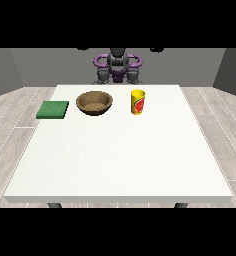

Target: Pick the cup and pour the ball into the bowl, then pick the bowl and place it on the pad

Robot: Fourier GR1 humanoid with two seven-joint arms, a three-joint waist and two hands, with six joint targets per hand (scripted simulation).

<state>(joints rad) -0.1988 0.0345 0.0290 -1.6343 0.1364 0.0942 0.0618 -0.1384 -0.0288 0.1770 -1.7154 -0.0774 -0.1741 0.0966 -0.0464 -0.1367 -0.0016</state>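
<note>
— What sits on the table [115,165]?

— Three things in a row along the far half, nearer the robot [118,67] than the camera. The pad [53,110] lies at the view's left, close to the table's left edge.

— And next to it?

— The bowl [94,103] stands just right of the pad, apart from it. The cup [138,102] stands upright right of the bowl, also apart.

— The robot?

— Behind the table's far edge, roughly behind the gap between bowl and cup.

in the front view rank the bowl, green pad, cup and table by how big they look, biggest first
1. table
2. bowl
3. green pad, close to the bowl in footprint, so unsure
4. cup

All three stand about equally far from the camera.
</note>
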